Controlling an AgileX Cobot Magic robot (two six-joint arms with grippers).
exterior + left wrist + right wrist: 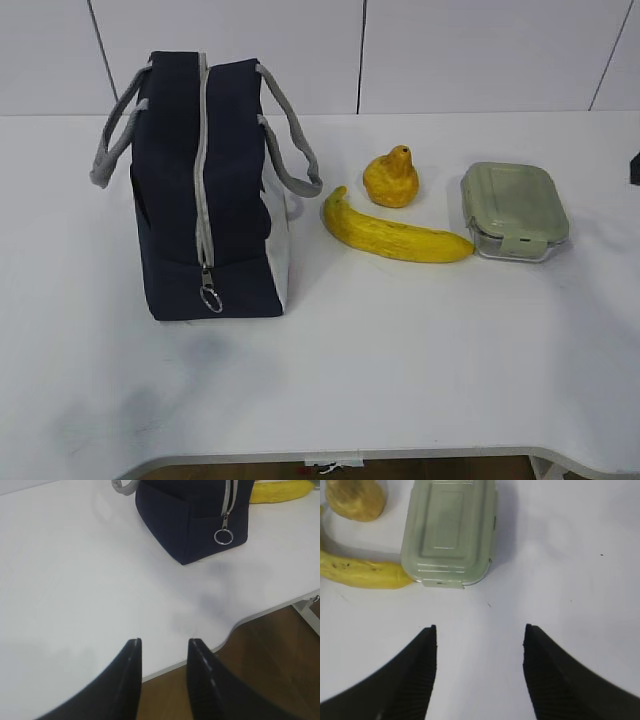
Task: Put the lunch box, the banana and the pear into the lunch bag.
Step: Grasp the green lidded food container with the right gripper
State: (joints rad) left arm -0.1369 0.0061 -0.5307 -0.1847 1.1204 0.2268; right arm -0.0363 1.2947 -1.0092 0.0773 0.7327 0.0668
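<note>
Looking down, I see both claws, left claw (164, 647) and right claw (479, 632), open and empty over my white table (400, 360), with a white wall (450, 50) behind.

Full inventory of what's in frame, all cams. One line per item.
lunch bag: 1, navy with grey handles, table left, zipped shut
ring pull: 1, metal, hanging at the zipper end on the bag's near face
pear: 1, golden yellow, right of bag
banana: 1, yellow, in front of pear, tip touching lunch box
lunch box: 1, clear with sage-green lid, far right
table: 1, white
left tool: 1, black, open, empty
right tool: 1, black, open, empty
</note>
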